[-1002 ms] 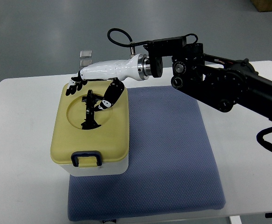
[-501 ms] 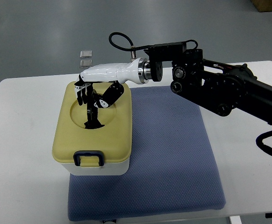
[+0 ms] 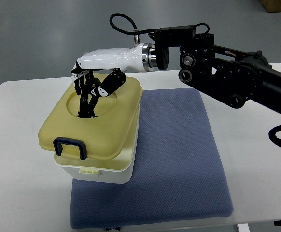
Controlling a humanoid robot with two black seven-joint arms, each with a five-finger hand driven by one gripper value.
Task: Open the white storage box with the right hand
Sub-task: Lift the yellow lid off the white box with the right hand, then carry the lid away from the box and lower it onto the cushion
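Lid [image 3: 102, 128]: matt, smooth pale-yellow plastic. Box body [image 3: 104, 170]: glossy white plastic. Latch [image 3: 69, 146]: dark blue plastic. Mat [image 3: 179, 159]: blue cloth, dimpled weave. Table [image 3: 15, 159]: smooth, matt white. Right hand [image 3: 90, 92]: glossy white shell, black plastic fingers [image 3: 85, 104], polished metal wrist ring [image 3: 147, 56].

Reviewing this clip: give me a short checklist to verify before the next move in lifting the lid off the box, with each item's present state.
1. Right hand grips the black handle on the lid: ok, fingers curled around it.
2. Yellow lid separated from the white box: ok, front edge raised and tilted, a gap shows.
3. Dark front latch released: ok, it rides up with the lid.
4. Box seated on the blue mat: ok, partly overhanging its left edge.
5. Rear edge of lid free: cannot tell, hidden.
6. Left hand clear: cannot tell, out of view.
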